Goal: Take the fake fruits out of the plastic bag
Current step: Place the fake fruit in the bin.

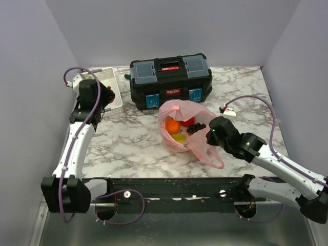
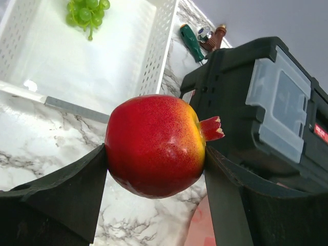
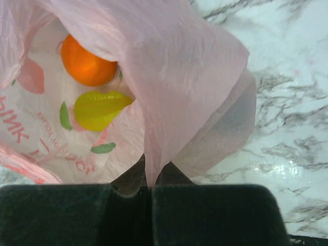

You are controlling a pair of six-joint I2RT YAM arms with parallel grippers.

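A black toolbox (image 1: 169, 82) stands on the marble surface (image 1: 128, 138). Just in front of it lies the pink bag (image 1: 201, 148), holding an orange (image 1: 172, 126), a yellow fruit (image 3: 97, 109) and dark grapes (image 1: 196, 128). The right fingers (image 3: 215, 215) are closed, pinching the bag's edge. Near the white basket (image 1: 115, 84), the left fingers (image 2: 61, 195) clamp a red fruit (image 2: 154, 146).

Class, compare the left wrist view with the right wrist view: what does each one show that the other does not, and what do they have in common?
Only the left wrist view: the left gripper shut on a red fruit, the white basket holding green grapes, and the black toolbox. Only the right wrist view: the right gripper pinching the plastic bag, with an orange and a yellow fruit inside. Both: the marble table and a shut gripper holding something.
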